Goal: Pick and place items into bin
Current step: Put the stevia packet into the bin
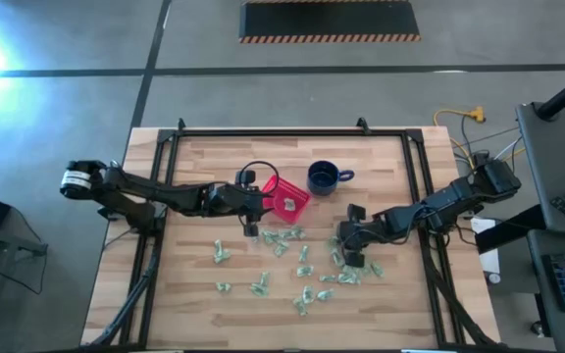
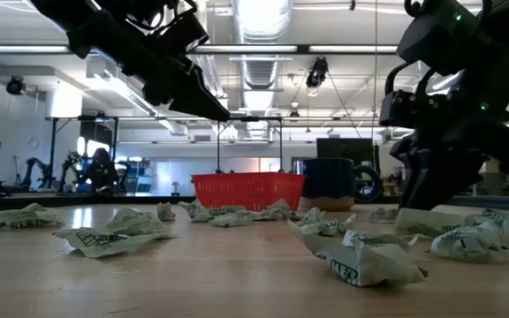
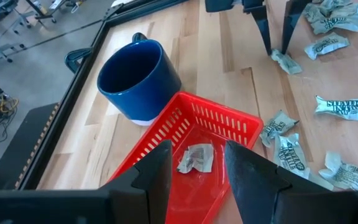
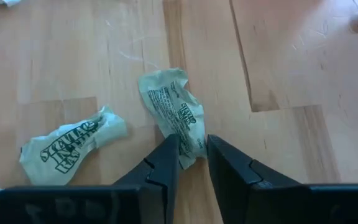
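Wood-plank counter (image 1: 194, 167) sitting in a black frame on grey concrete floor; open workshop with ceiling lights behind it.

Near edge: items (image 1: 302, 294) lying scattered loose on the planks, crinkled green-and-white wrappers, most of them spread across the counter's near half, a few more trailing toward the middle.

Right gripper (image 4: 193, 152) sitting down at counter level among the right-hand wrappers, jaws narrow, pinching the edge of one wrapped piece (image 4: 176, 115) that is lying flat on the wood. Second wrapper (image 4: 73, 144) lying just beside it, apart from the jaws. In the overhead view the same gripper (image 1: 349, 243) is sitting in the right cluster, arm reaching in from the right side.

Mid counter: left gripper (image 1: 251, 206) hovering over the near-left edge of the bin (image 1: 292, 204), jaws partly open, nothing between them. Its wrist view is showing the gap over the bin (image 3: 185, 118) with one wrapper (image 3: 196, 157) lying inside on the bin floor.

Farther back: blue mug (image 1: 324, 177) standing upright just beside the bin on its far-right side, handle pointing right.
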### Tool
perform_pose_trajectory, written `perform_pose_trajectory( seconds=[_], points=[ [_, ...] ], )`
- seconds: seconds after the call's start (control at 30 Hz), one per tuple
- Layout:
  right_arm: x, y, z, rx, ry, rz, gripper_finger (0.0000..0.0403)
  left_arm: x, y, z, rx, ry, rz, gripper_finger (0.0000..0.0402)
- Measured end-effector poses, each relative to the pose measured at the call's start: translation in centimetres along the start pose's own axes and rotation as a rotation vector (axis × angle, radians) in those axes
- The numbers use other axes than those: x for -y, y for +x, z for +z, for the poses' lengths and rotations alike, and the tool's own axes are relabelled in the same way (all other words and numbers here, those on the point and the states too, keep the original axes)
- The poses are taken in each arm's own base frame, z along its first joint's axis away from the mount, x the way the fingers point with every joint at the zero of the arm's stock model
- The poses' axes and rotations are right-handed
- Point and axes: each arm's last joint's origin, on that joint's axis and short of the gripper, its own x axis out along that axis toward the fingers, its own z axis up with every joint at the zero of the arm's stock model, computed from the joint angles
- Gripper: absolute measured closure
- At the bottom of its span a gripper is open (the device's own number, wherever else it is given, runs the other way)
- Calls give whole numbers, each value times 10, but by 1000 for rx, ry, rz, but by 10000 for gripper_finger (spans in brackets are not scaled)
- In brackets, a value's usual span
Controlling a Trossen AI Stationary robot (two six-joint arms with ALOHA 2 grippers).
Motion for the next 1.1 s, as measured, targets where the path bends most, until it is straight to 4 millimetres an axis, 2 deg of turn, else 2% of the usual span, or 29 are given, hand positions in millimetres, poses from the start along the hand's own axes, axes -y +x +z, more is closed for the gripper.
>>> perform_pose_trajectory(
  seconds=[0.2,0.37,0.67,0.8,0.97,1.1],
  points=[
    [-2,-2,8,28,-23,-12,368,0,0,0,0,-1,0,269],
    [-4,-7,22,88,-63,-35,392,0,0,0,-4,0,-1,269],
    [-5,-26,69,316,-147,-287,394,1,0,-5,-50,-10,-12,269],
    [-1,-31,91,393,-188,-344,394,6,-2,-8,-84,1,-32,269],
    [12,-24,108,391,-186,-392,394,16,-6,-11,-127,16,-75,269],
    [23,-11,119,389,-173,-422,394,26,-12,-13,-160,38,-120,269]
  ],
)
